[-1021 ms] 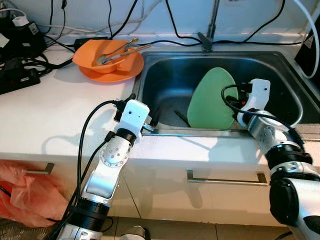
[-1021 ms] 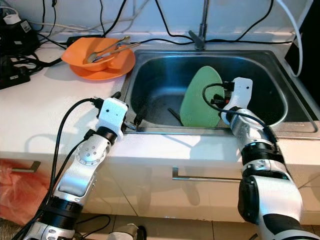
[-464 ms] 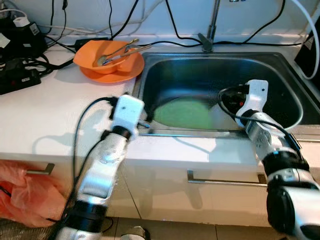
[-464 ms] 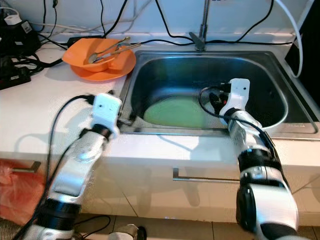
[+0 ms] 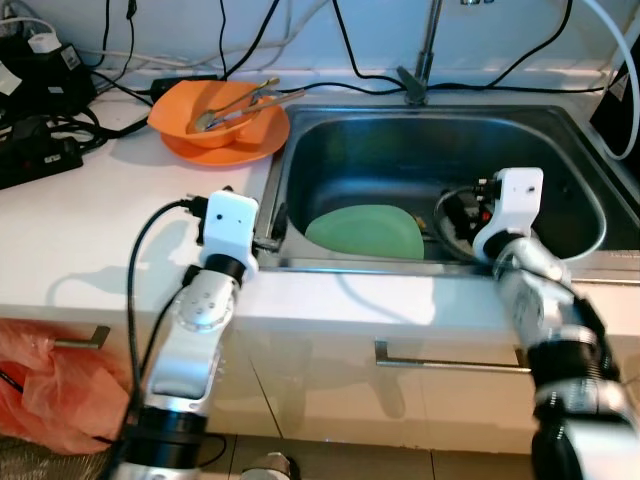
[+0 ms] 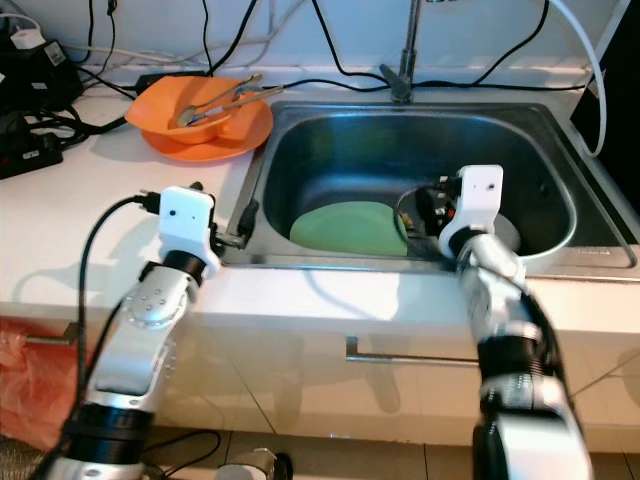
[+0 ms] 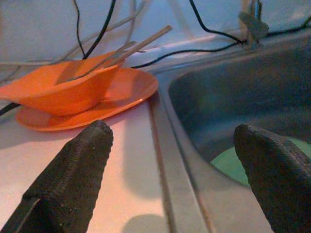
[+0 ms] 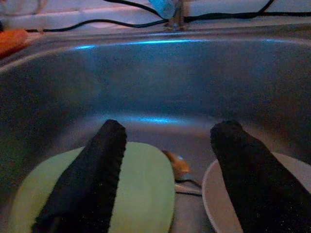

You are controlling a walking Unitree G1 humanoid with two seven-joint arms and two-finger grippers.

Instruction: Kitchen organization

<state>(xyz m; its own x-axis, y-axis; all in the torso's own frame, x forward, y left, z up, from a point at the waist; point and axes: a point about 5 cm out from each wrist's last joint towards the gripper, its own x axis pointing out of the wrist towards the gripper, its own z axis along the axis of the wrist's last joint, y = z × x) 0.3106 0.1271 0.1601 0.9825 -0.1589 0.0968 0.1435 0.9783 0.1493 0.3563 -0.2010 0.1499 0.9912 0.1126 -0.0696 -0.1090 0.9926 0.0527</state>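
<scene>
Inside the steel sink [image 5: 560,130], low at its front wall, the right hand [image 8: 167,170] hangs with its two black fingers [image 8: 90,179] spread wide and nothing between them. Its silver forearm rises from the cupboard front at about 5 o'clock of the basin and bends over the rim, the white wrist housing sitting just above the front edge. Below the left finger lies the green plate [image 5: 365,232], flat on the sink floor toward the front; it is apart from both fingers. Beneath the right finger shows the rim of a white dish [image 8: 218,194], just beside the plate at its 3 o'clock. Between plate and dish lies a small brownish thing, perhaps a spoon, though the wrist view is too dim to be sure.

The left hand [image 7: 175,160] is held over the front left corner of the sink, at roughly 9 o'clock of the plate, fingers also wide apart and holding nothing. Its arm comes up from the floor side and leans forward, wrist bent toward the basin, one finger over the white bench [image 5: 100,230] and the other over the sink.

Farther off at 11 o'clock, an orange bowl [image 5: 205,115] stands on an orange plate [image 5: 235,150] on the bench, with cutlery resting in the bowl. Black cables [image 5: 40,140] lie along the back wall.
</scene>
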